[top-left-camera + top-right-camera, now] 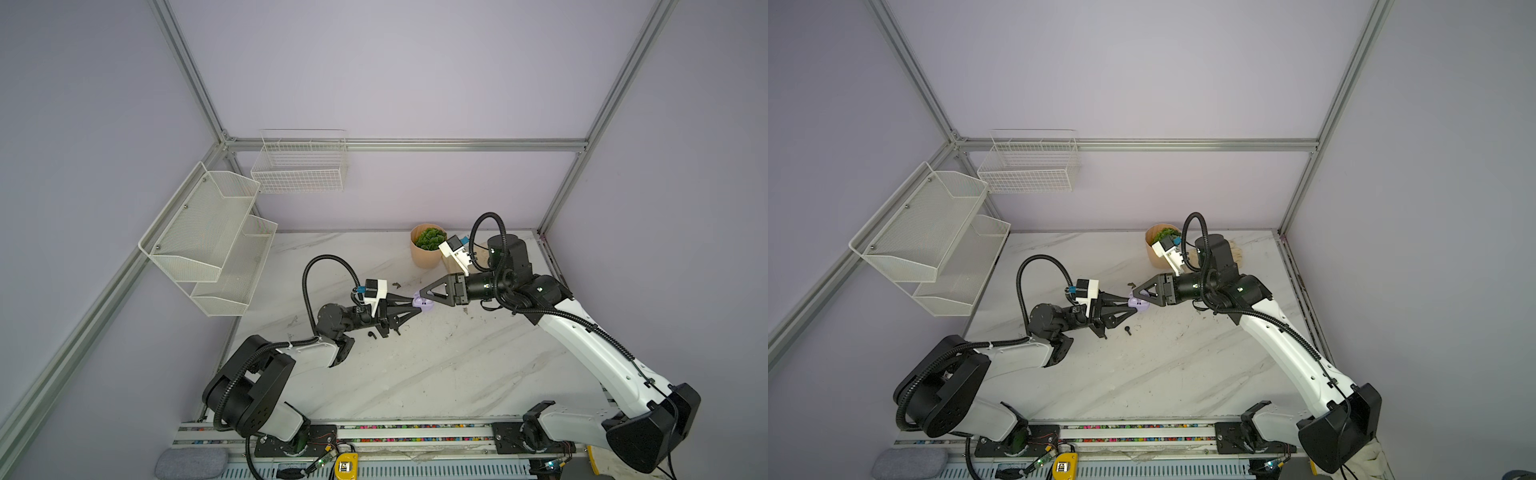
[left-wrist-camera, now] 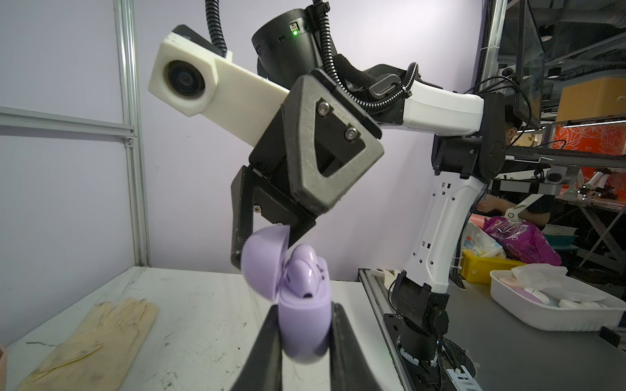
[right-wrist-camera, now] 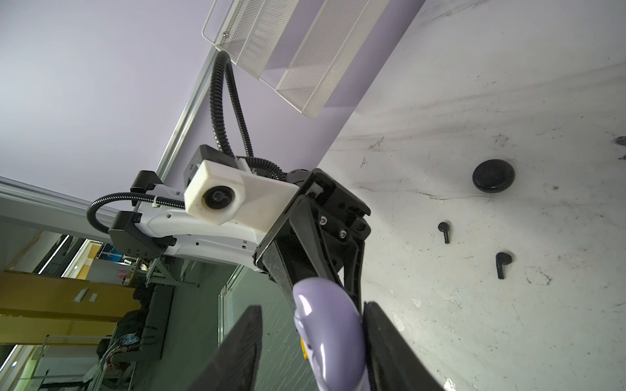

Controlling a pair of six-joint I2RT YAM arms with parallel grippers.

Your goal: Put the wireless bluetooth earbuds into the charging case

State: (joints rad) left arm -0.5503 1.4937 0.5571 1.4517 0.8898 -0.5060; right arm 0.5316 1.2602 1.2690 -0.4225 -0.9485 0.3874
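My left gripper [image 2: 303,313] is squeezed tight on the lilac charging case [image 2: 305,338]. The lilac earbuds [image 2: 305,270] sit inside it. Just past them, the lid [image 2: 264,260] stands between the spread-apart jaws of my right gripper [image 3: 311,306], touching only one.

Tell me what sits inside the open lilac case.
Inside the lilac case, clamped in the left pincer, at least one glossy lilac earbud shows. The base walls hide its stem and whether a second sits beside it.
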